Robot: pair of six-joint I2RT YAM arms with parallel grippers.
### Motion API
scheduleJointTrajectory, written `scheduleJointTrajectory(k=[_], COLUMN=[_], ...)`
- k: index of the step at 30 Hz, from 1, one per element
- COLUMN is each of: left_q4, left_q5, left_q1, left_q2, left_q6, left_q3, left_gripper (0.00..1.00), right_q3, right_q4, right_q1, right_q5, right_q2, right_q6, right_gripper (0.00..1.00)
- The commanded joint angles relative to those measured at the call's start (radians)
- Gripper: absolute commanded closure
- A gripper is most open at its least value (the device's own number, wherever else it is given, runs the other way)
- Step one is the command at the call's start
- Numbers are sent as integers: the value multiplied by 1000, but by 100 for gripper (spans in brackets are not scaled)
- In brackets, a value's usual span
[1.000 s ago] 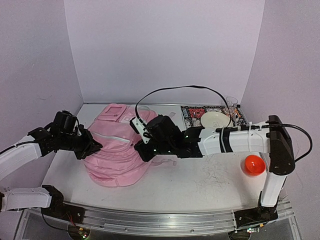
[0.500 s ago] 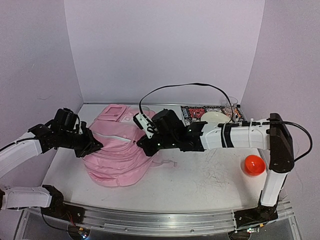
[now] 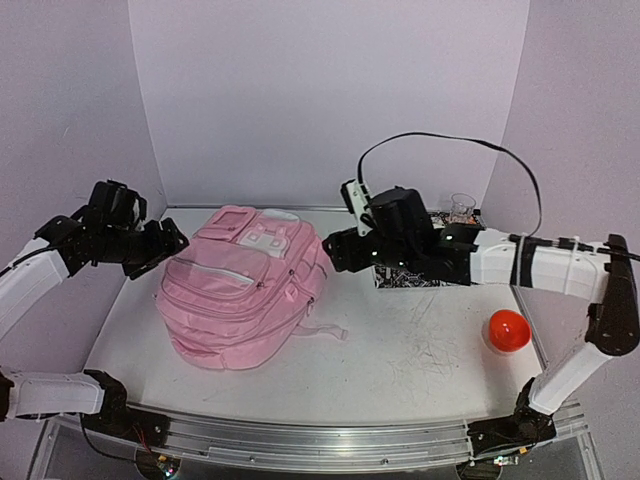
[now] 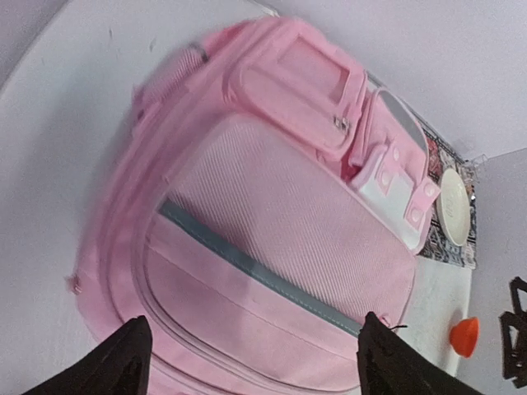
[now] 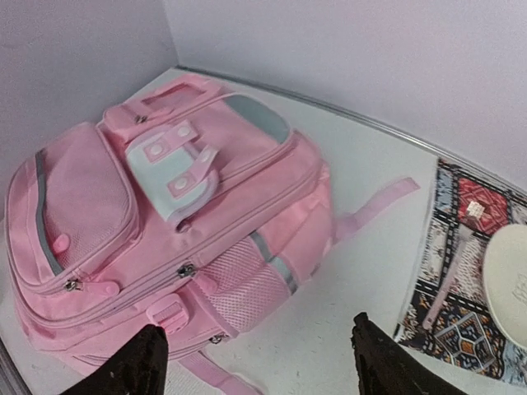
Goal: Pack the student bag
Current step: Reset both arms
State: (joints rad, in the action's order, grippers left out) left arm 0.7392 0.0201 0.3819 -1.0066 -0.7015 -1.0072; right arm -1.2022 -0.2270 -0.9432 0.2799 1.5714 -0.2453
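The student bag [image 3: 240, 292] is a big soft pink backpack lying flat on the white table, front pockets up, its top toward the back wall. My left gripper [image 3: 168, 244] hangs just off the bag's left edge, open. From the left wrist camera its gripper [image 4: 251, 362] has its black fingers spread wide above the bag [image 4: 280, 214], holding nothing. My right gripper [image 3: 333, 250] hovers by the bag's upper right corner, open. In the right wrist view that gripper [image 5: 263, 362] stands over the table beside the bag [image 5: 189, 206] and its mesh side pocket.
A patterned mat [image 5: 461, 313] with a white plate [image 5: 510, 284] lies at the back right, mostly under my right arm in the top view. A clear glass [image 3: 461, 208] stands behind it. An orange bowl [image 3: 508, 330] sits near the right edge. A loose pink strap [image 3: 325, 330] trails from the bag.
Both grippers were shut on the bag's sides; both have let go, opened, and drawn back up and outward. The bag has settled flat.
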Motion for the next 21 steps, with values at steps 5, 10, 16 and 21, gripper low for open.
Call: scheduleJointTrajectory(k=[5,10,16,21], left_q4=[49,46,44,28], left_q5=[345,458,571,625], left_q1=[-28,-26,-26,-26], left_q2=[139,210,290,342], left_q6=[178,225,237,231], left_q3=[-186,-229,-230,-234], left_gripper=[0,0,0,0], right_q3=[126,143,176,214], right_q4=[204,350,409,411], right_q1=[34,34,34,34], right_q5=[416,581,661,707], right_q2=[-399,-631,-831,-915], right_q6=[-52,-89,-77,-82], right_gripper=[6,2,2,2])
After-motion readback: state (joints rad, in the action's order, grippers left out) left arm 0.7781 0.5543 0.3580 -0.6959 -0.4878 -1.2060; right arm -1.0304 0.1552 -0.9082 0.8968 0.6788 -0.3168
